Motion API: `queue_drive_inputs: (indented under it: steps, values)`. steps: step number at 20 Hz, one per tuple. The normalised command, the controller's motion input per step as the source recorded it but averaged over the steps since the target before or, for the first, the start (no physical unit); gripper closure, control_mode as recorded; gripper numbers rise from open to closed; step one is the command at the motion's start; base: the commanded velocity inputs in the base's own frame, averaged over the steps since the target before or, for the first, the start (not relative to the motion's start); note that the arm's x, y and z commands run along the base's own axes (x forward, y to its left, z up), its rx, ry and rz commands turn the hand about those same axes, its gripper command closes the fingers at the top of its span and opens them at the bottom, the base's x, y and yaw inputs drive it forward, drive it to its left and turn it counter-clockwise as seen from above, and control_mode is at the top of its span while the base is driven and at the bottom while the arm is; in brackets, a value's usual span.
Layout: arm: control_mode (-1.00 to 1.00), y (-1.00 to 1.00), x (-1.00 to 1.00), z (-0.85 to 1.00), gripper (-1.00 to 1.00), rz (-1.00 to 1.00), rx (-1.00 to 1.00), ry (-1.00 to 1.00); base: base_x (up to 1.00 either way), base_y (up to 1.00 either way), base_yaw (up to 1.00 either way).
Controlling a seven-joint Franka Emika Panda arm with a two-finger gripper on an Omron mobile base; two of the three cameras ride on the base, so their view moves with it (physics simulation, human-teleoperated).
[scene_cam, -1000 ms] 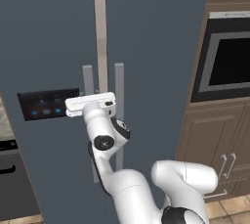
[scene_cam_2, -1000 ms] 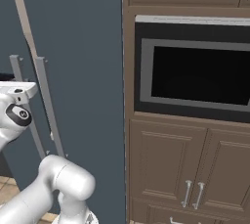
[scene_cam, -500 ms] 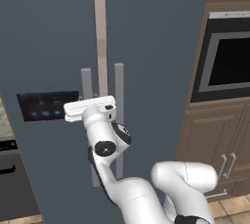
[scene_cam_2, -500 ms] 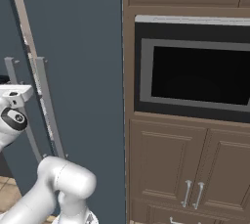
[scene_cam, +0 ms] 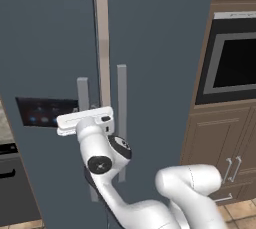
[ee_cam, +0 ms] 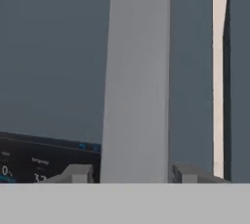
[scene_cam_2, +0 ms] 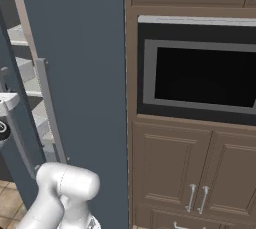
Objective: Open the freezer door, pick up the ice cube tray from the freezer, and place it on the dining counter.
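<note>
- Brown kitchen cabinets [scene_cam_2: 170,173] and a black built-in oven [scene_cam_2: 200,75] flank the tall slate-blue freezer door [scene_cam: 50,48], slightly ajar.
- Hand view: claw [ee_cam: 134,173] clamped on the grey vertical bar handle [ee_cam: 136,81].
- Right base view: pale grey shelves [scene_cam_2: 27,68] through the gap.

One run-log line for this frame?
phase: opening freezer door | gripper: fingers clamped on door handle | door: ajar | tray: unseen

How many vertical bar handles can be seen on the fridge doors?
2. One handle is on the freezer door, just left of the gap, with the gripper at it; the other handle is on the plain door, right of the gap.
</note>
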Motion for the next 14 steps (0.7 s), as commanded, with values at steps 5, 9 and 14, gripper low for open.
queue_drive_inputs:
  steps: [5,9,14]
  values:
    - [-1.0,0.32,-0.8,0.0,1.0,0.0,0.0,0.08,0.0,0.0,0.0]
    - [-1.0,0.35,-0.78,0.0,1.0,0.0,0.0,0.09,0.0,0.0,0.0]
    - [-1.0,0.37,-0.69,0.0,1.0,0.0,0.0,0.09,0.0,0.0,0.0]
